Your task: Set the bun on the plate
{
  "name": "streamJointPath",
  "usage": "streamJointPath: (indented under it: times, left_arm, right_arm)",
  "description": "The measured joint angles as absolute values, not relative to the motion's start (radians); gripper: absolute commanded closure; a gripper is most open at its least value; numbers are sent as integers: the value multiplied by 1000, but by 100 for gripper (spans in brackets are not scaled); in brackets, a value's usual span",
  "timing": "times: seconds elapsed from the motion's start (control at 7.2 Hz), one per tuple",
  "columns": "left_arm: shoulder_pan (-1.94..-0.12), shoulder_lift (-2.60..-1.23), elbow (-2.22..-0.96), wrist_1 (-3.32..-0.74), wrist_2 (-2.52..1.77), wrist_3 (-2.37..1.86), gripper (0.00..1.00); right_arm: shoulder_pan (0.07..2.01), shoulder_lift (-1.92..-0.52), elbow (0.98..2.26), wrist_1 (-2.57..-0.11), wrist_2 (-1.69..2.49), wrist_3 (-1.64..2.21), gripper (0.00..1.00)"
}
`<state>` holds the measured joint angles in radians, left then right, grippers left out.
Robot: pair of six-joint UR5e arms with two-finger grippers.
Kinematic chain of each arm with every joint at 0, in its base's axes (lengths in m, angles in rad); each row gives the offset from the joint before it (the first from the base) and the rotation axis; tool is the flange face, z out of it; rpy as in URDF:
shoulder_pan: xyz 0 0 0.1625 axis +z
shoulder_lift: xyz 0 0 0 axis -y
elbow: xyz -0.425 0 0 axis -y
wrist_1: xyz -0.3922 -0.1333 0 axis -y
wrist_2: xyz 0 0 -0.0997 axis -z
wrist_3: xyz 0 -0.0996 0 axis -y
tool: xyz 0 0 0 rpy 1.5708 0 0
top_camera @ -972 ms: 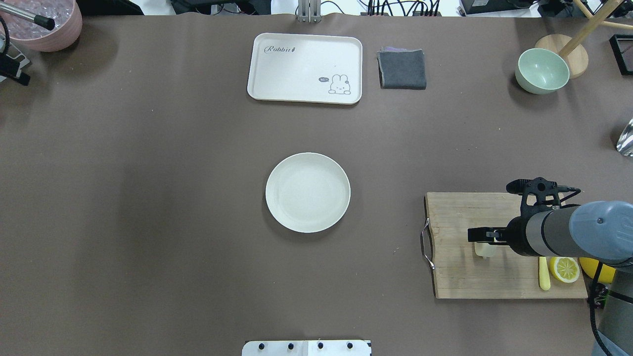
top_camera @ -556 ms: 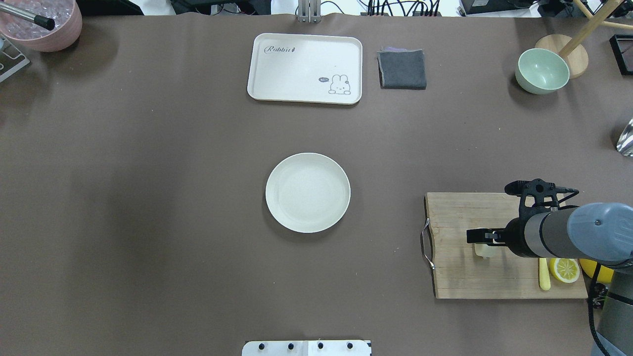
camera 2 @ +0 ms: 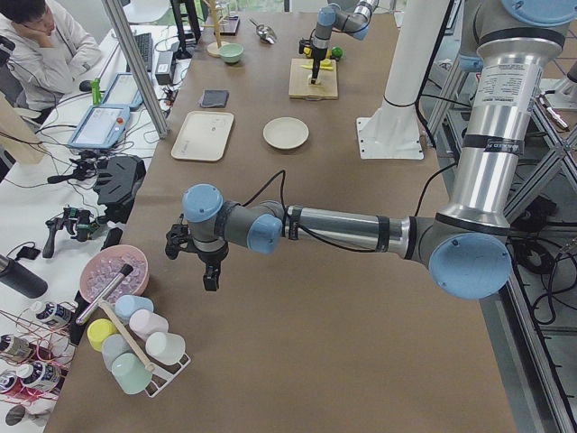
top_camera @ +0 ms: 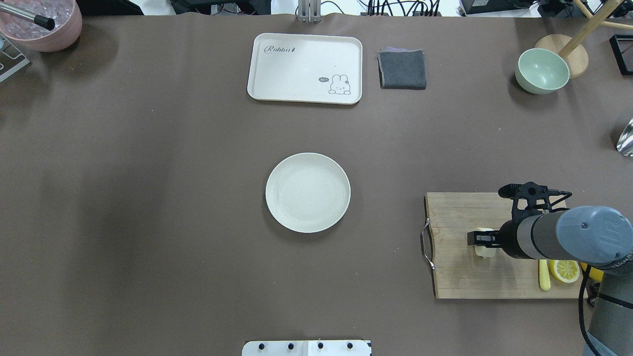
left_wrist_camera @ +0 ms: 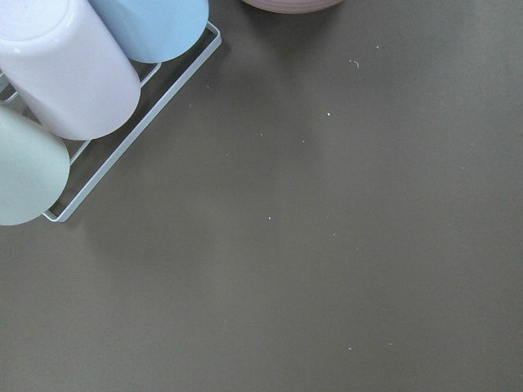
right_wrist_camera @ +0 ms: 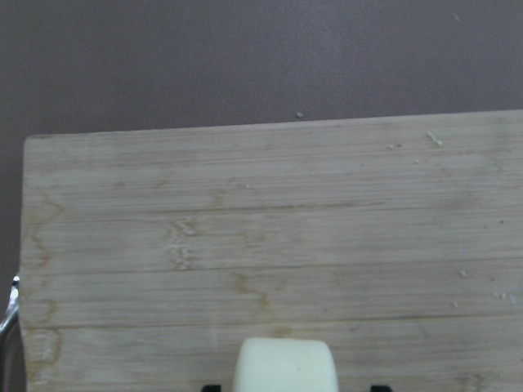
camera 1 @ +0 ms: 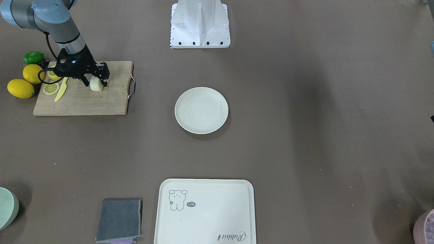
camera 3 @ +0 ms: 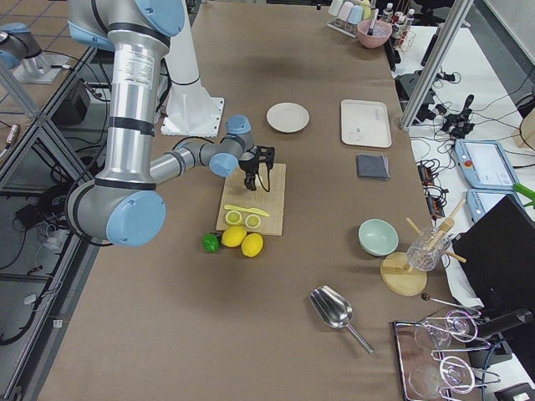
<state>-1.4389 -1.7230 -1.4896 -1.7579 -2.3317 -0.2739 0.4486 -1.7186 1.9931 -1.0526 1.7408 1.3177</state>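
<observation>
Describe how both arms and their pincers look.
Both the right arm and the left arm are silver tubes with rounded blue-grey joint caps. Each ends in a black, two-fingered pincer, the right pincer and the left pincer alike. A thin black cable runs outside the left arm's forearm. I see small printed markings on the upper arms.

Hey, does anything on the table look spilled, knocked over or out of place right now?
Nothing stands out. The bun sits on the cutting board, the plate lies flat and empty mid-table, and nothing looks spilled.
</observation>
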Motion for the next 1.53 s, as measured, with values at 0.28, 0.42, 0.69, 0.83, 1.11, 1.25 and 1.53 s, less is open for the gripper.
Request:
streamJointPath:
  times: [0.28, 0.42, 0.69, 0.83, 1.11, 1.25, 1.53]
  left_arm:
    - [-1439, -1723, -1487, -1758, -2333, -274, 2]
    - [-1439, -1723, -1487, -1758, -2333, -274, 2]
    - [-1439, -1722, -1486, -1758, -2333, -275, 2]
    - [-1439, -1722, -1486, -1758, -2333, -275, 2]
    - [-1439, -1721, -1486, -1758, -2333, -275, 2]
    - [-1439, -1718, -1487, -1758, -2334, -275, 2]
    - [-1439, -1710, -1493, -1759, -2335, -275, 2]
  right_arm:
    - [448, -1705, 1992, -1054, 1746, 1318, 86]
    - [453, -1695, 1996, -1063, 1753, 1317, 86]
    - [479, -1606, 2006, -1167, 1770, 1317, 85]
    - [484, -1520, 2005, -1254, 1774, 1318, 83]
    - [483, -1327, 1977, -1409, 1772, 1332, 78]
    - [482, -1218, 1934, -1464, 1770, 1362, 66]
    - [475, -982, 1764, -1518, 1757, 1429, 10]
